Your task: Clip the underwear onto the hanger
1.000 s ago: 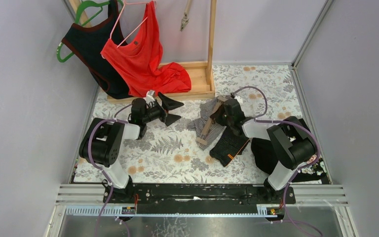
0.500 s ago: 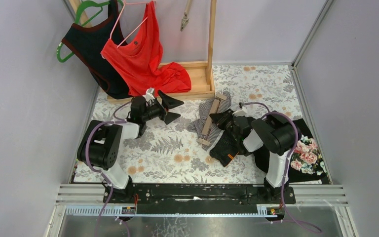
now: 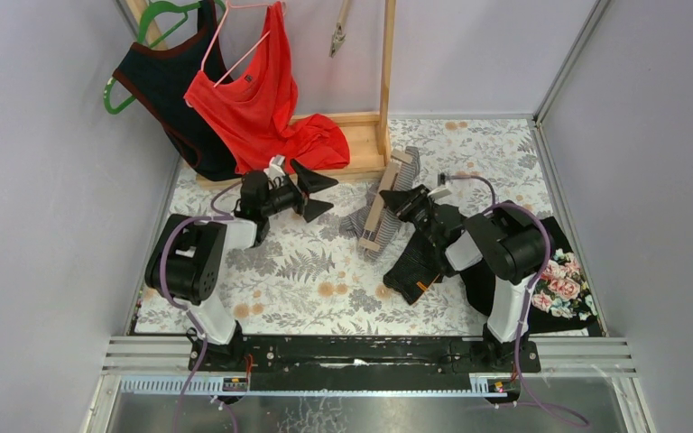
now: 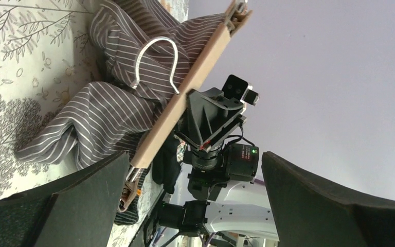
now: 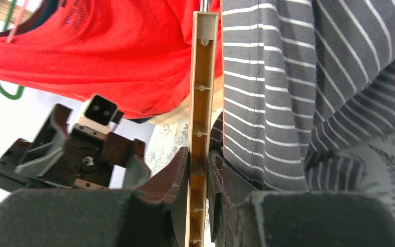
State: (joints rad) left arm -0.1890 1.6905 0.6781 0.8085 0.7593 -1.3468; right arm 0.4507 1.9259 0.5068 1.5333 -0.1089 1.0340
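Observation:
The tan hanger is tilted up off the table, and my right gripper is shut on the middle of its bar. The grey striped underwear bunches against the bar and trails onto the table. In the left wrist view the hanger runs diagonally with its metal hook lying over the striped underwear, and a clip shows at its lower end. My left gripper stands wide open left of the hanger, empty, facing it. In the right wrist view the underwear fills the right side.
A wooden rack at the back holds a red top on a pink hanger and a black top on a green one. A black garment lies under my right arm, and a floral one lies at the right edge.
My right gripper has raised the hanger from lying flat to standing tilted and carried it a little toward the rack, dragging the striped underwear along. The left gripper has stayed open, shifting slightly back.

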